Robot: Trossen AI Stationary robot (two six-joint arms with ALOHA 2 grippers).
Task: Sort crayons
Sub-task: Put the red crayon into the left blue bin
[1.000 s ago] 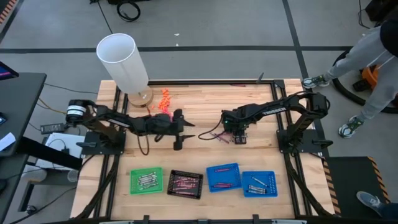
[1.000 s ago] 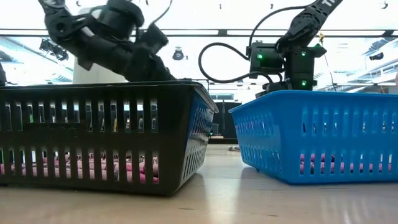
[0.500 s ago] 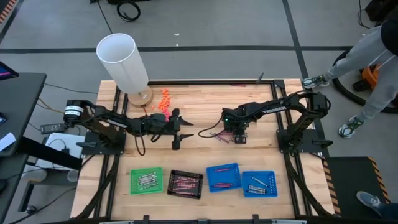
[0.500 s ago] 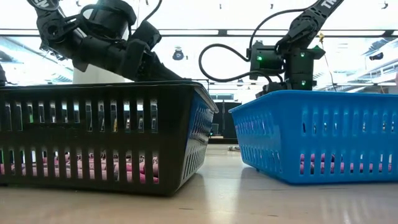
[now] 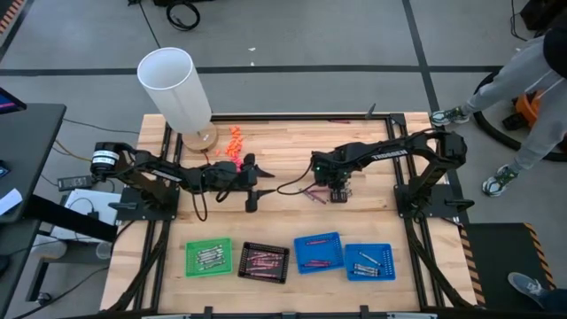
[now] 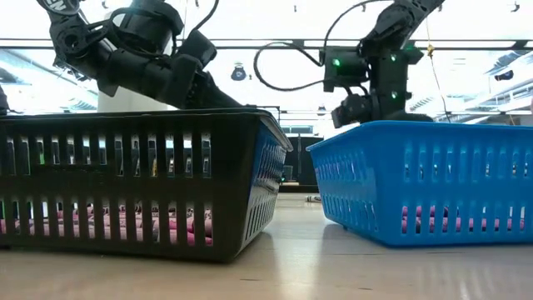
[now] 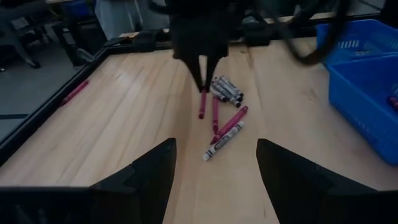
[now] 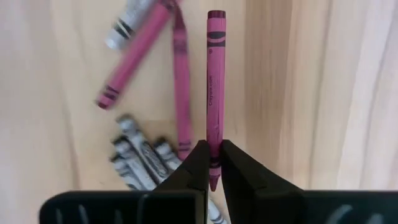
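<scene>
Crayons [image 7: 219,112] lie loose mid-bench, just under the right gripper [image 8: 211,163], which is pinched on one maroon crayon [image 8: 214,93] whose length runs straight out past the fingertips. Trays [image 5: 319,252] sit along the bench's near edge. Left gripper [image 5: 252,182] waits nearby, jaws wide, empty.

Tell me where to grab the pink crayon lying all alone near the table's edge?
Grab the lone pink crayon around its middle, coming straight down from above, fingers either side of its thin body. It lies flat on the table with nothing touching it. The right gripper is shut on a maroon crayon; the open left gripper is probably the one to use.
</scene>
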